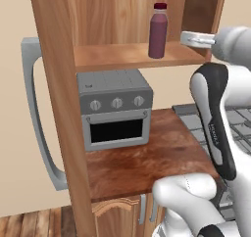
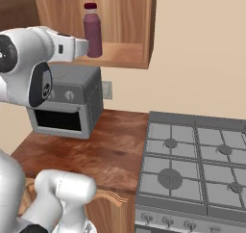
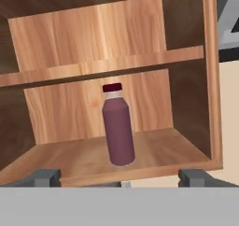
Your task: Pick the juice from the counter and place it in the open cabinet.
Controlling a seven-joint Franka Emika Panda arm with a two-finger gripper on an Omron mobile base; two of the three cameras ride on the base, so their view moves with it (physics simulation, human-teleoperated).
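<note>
Dark fingertips [image 3: 44,177] stand spread wide at the bottom of the hand view, one at each side, with nothing between them; the gripper [image 3: 121,179] sits just in front of the shelf's front edge, apart from the juice [image 3: 118,126]. From the left base view the hand [image 1: 196,38] reaches in level from the right, its tip near the shelf's right end, and I think it stops short of the bottle, though the angle makes that hard to judge.

Juice [image 1: 158,31] stands upright on the cabinet [image 1: 122,56] shelf, toward its front, cap on, clear of the back and side panels. In the right base view the bottle [image 2: 92,30] shows just past the white wrist.

Below the cabinet [image 2: 129,58] a grey toaster oven [image 1: 114,108] sits on the counter [image 1: 147,167], against the wall. The reddish-brown counter [image 2: 105,152] runs up to a grey stove [image 2: 192,169] on its right. The cabinet's tall side panel [image 1: 59,108] drops past the counter edge at the left.
</note>
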